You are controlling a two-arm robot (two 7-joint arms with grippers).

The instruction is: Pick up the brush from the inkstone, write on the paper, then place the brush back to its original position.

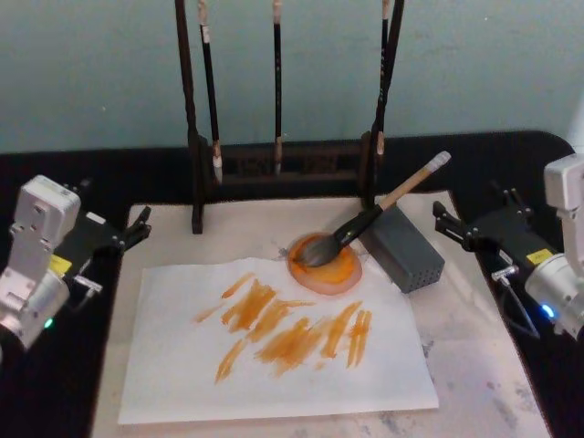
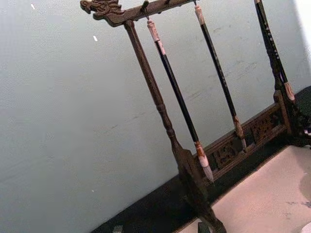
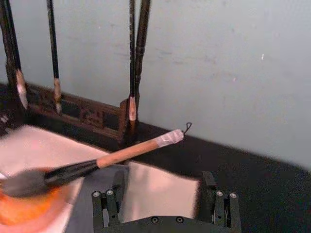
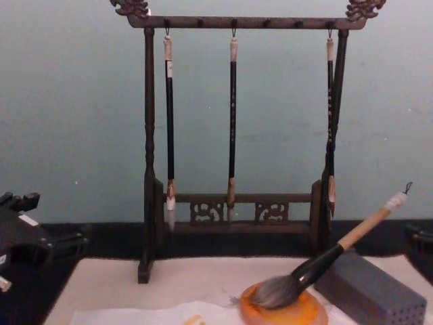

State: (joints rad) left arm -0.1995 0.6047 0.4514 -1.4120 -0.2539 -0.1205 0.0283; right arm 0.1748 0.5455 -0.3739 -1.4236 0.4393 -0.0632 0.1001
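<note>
The brush [image 1: 365,224] lies with its bushy bristles on the round orange inkstone [image 1: 345,273]. Its tan handle leans up over a grey block [image 1: 406,251]. In the chest view the brush [image 4: 325,261] slants up to the right from the inkstone [image 4: 308,316]. The white paper [image 1: 274,374] lies in front of the inkstone and carries several orange strokes. My right gripper [image 1: 445,224] hovers open just right of the block, clear of the brush [image 3: 126,153]. The right gripper [image 3: 163,196] holds nothing. My left gripper [image 1: 137,228] stands open at the mat's left edge, away from the paper.
A dark wooden rack [image 1: 274,173] with three thin hanging brushes [image 4: 232,122] stands at the back of the beige felt mat [image 1: 474,365]. The black table [image 1: 55,383] surrounds the mat. A pale green wall rises behind.
</note>
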